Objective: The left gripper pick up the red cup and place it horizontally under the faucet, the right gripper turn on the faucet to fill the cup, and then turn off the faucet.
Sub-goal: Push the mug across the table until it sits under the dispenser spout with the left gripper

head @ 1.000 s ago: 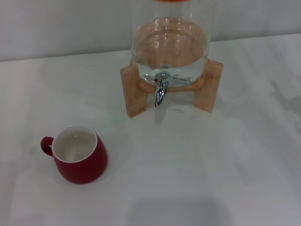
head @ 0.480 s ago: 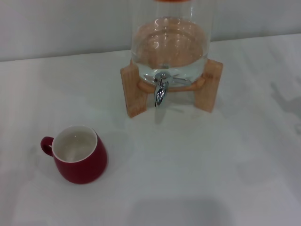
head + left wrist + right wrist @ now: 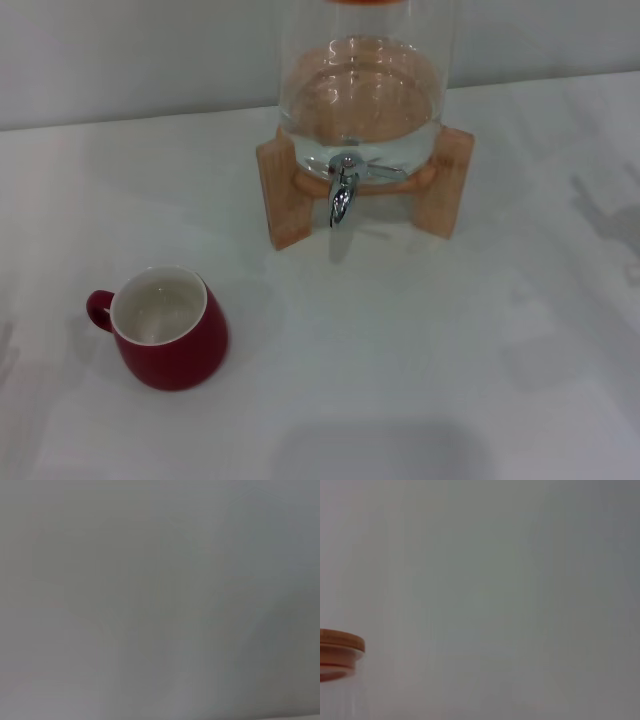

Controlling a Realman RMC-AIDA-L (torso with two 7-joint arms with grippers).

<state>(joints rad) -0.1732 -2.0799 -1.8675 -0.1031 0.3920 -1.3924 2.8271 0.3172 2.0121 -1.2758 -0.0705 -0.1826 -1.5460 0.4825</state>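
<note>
red cup (image 3: 166,328) upright, no tool nr

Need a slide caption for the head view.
Red cup upright on the table, left of the faucet; no claw in view.

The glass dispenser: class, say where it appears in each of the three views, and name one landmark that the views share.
Head view: glass dispenser top centre, on its wooden stand.
Left wrist view: not in it.
Right wrist view: only its wooden lid, at the lower left edge.
Shared landmark: the white wall behind.
</note>
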